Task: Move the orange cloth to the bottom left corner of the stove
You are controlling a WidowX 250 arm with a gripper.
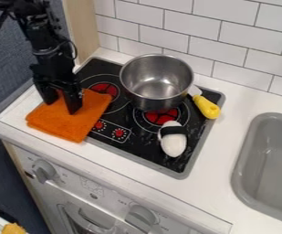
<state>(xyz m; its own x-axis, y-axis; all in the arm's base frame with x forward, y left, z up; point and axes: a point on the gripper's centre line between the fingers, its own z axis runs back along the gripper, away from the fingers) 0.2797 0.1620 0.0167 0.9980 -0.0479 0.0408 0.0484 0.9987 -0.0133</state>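
Cloth [70, 124], bright orange, folded into a flat pad, lies beneath the hand [60, 106], whose 2 fingers [74, 101] stand apart.

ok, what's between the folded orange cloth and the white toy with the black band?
Camera view: just the black rectangular stovetop with two red dials.

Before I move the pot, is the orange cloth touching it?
Apart. The camera view shows a strip of the black stove between the right edge of the orange cloth and the pot.
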